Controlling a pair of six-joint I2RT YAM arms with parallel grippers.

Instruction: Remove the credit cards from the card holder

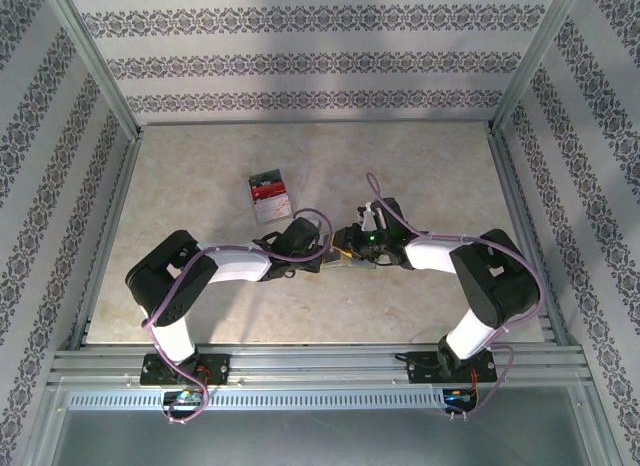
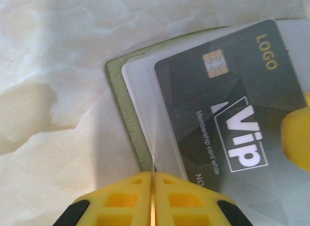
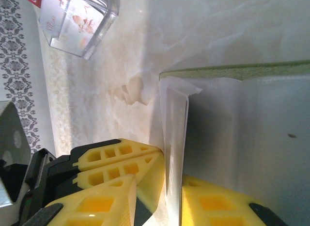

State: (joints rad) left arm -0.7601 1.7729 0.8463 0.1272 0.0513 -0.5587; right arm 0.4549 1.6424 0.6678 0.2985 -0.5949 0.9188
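Observation:
The card holder [image 2: 118, 85] lies open on the table, with a grey-green cover and clear sleeves. A dark credit card [image 2: 223, 104] printed VIP sits inside one sleeve. My left gripper [image 2: 152, 180] is shut on the thin edge of a clear sleeve. My right gripper [image 3: 160, 187] straddles an upright sleeve page [image 3: 174, 119]; one finger touches it and a gap shows at the other. A clear plastic box with a red-and-white insert lies apart from the holder. From above, both grippers [image 1: 325, 254] [image 1: 350, 248] meet over the card holder [image 1: 350, 264].
The clear plastic box [image 3: 72, 20] lies beyond the holder's corner in the right wrist view. A yellow finger of the right gripper [image 2: 298, 138] sits at the dark card's right edge. Patterned walls and metal rails [image 1: 300, 361] bound the pale marbled table [image 1: 200, 156].

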